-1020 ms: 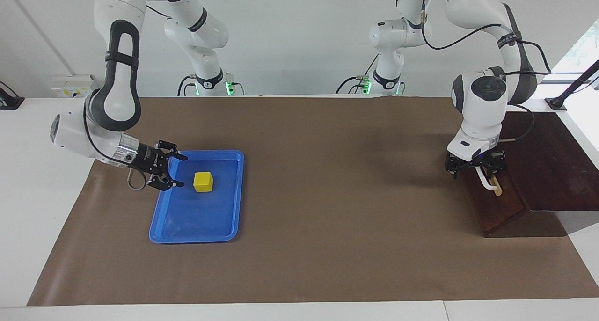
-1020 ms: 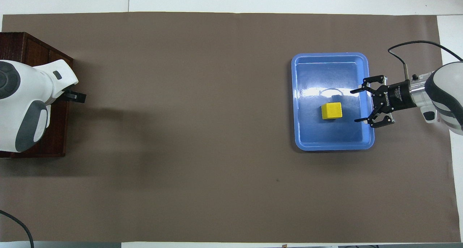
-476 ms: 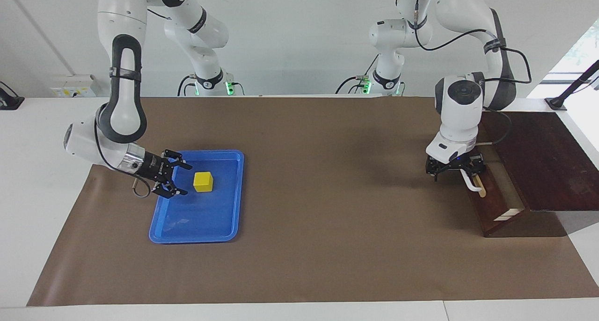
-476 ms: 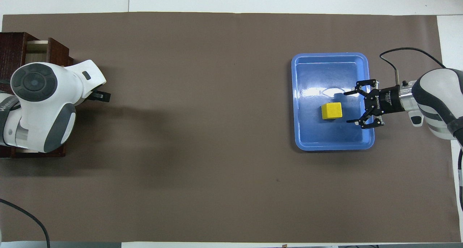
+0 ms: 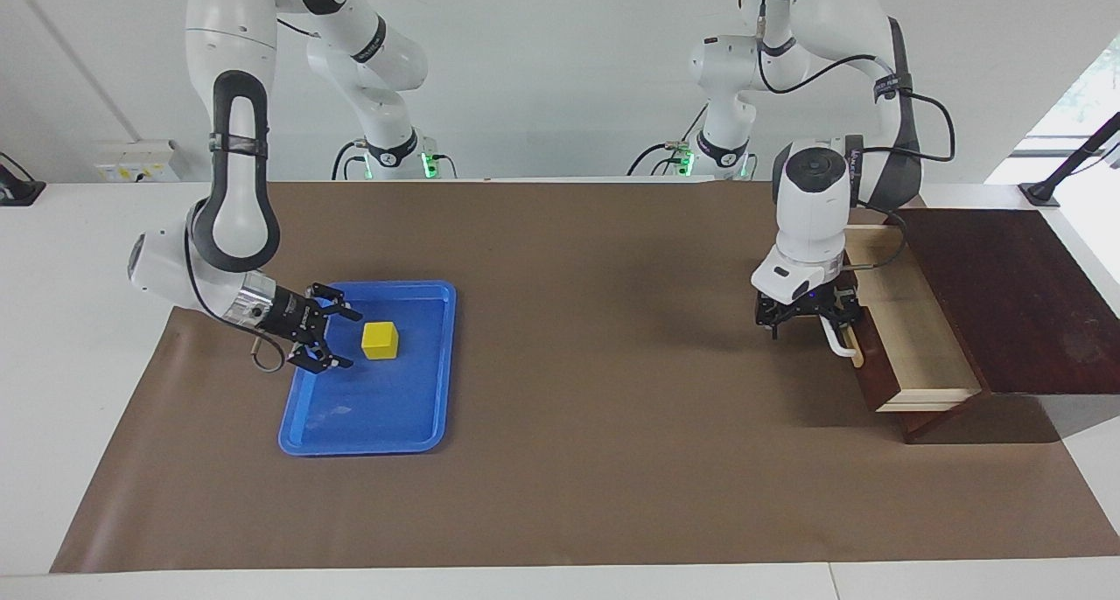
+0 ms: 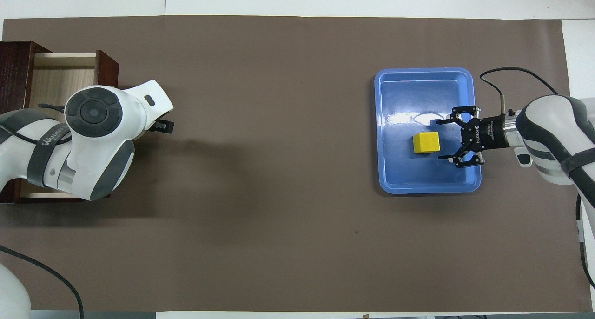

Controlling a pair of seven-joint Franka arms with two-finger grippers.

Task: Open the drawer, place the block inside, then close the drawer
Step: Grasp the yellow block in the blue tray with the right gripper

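The drawer (image 5: pixel 910 342) stands pulled well out of its dark wooden box (image 5: pixel 1015 294) at the left arm's end of the table, its pale interior showing, also in the overhead view (image 6: pixel 53 79). My left gripper (image 5: pixel 822 320) is open at the white handle (image 5: pixel 843 345) of the drawer front. The yellow block (image 5: pixel 380 340) sits in the blue tray (image 5: pixel 367 434) at the right arm's end, as the overhead view (image 6: pixel 426 142) also shows. My right gripper (image 5: pixel 348 338) is open, low in the tray beside the block, not touching it (image 6: pixel 440 140).
A brown mat (image 5: pixel 595 460) covers the table between tray and drawer. The left arm's wrist (image 6: pixel 97 137) hides most of the drawer front from above. The tray's rim (image 6: pixel 427 189) runs around the right gripper.
My left gripper has pulled the drawer out toward the table's middle, exposing the pale interior. My right gripper has moved closer to the block, staying open.
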